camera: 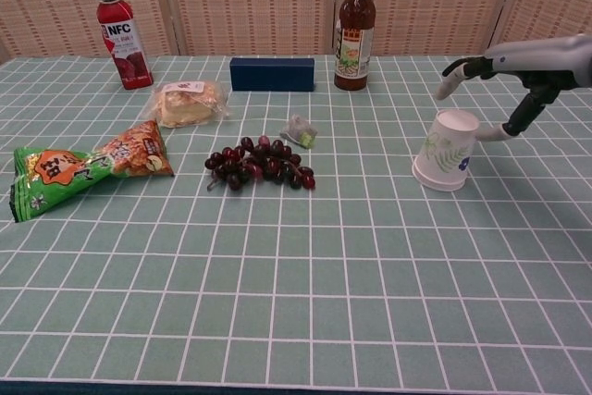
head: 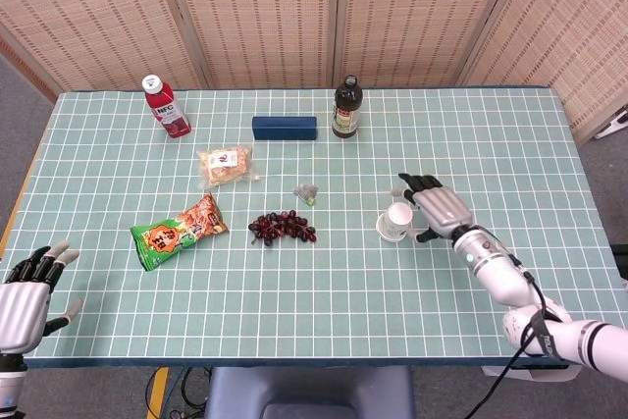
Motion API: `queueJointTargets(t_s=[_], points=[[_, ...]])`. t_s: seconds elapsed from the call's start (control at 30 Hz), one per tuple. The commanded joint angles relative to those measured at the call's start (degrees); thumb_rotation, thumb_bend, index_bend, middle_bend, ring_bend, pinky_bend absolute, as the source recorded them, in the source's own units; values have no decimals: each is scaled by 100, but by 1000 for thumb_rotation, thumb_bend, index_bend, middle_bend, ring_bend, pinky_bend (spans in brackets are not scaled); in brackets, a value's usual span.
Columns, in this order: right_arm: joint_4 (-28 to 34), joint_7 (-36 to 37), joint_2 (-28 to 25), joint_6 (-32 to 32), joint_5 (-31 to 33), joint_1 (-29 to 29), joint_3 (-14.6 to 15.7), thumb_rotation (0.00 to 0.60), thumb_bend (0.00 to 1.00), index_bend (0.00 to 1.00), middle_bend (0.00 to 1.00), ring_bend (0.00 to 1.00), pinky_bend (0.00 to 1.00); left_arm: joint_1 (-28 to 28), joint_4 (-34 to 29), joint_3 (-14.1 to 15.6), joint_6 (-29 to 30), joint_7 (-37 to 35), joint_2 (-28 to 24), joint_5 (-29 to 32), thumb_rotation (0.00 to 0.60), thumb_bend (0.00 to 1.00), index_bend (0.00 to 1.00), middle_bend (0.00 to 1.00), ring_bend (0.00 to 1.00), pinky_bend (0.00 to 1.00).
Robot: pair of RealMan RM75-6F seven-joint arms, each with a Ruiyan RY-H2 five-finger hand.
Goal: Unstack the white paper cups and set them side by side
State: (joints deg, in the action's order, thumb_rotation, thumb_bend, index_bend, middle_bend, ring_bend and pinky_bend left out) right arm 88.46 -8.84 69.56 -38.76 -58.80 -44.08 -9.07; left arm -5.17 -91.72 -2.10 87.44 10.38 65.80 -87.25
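The white paper cups (head: 394, 222) (camera: 446, 149), with a green leaf print, stand stacked upside down on the table right of centre, leaning slightly. My right hand (head: 437, 209) (camera: 518, 71) hovers just right of the stack and above it, fingers spread. One fingertip (camera: 493, 133) comes right up to the stack's top edge; whether it touches is unclear. It holds nothing. My left hand (head: 22, 299) hangs open over the table's near left corner and shows only in the head view.
A bunch of dark grapes (head: 282, 227), a small wrapped sweet (head: 307, 191), a green snack bag (head: 177, 231), a wrapped bun (head: 227, 165), a red juice bottle (head: 166, 105), a blue box (head: 285, 128) and a dark sauce bottle (head: 345, 107) lie left of and behind the cups.
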Motion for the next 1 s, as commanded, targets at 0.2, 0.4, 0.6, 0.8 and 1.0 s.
queueJointTargets(t_s=[0.2, 0.4, 0.6, 0.8, 1.0], points=[[-155, 109, 128, 75, 66, -104, 18, 600, 307, 187, 0, 0, 0, 13, 6, 3, 30, -29, -6, -36, 600, 264, 269, 174, 144, 216], [-154, 167, 149, 78, 5, -137, 45, 600, 306, 239, 0, 0, 0, 10, 25, -4, 14, -25, 0, -22, 600, 264, 265, 174, 144, 216], [-227, 176, 206, 29, -11, -154, 70, 600, 343, 338, 1, 0, 0, 3, 46, 7, 6, -2, 15, -55, 600, 264, 257, 175, 144, 216], [-300, 192, 274, -48, 7, -172, 57, 600, 360, 410, 26, 0, 0, 7, 82, 20, 29, 12, 36, -106, 600, 264, 234, 174, 144, 216], [-126, 199, 145, -145, 3, -184, 0, 600, 361, 414, 30, 0, 0, 2, 103, 25, 13, 11, 47, -113, 600, 264, 226, 175, 144, 216]])
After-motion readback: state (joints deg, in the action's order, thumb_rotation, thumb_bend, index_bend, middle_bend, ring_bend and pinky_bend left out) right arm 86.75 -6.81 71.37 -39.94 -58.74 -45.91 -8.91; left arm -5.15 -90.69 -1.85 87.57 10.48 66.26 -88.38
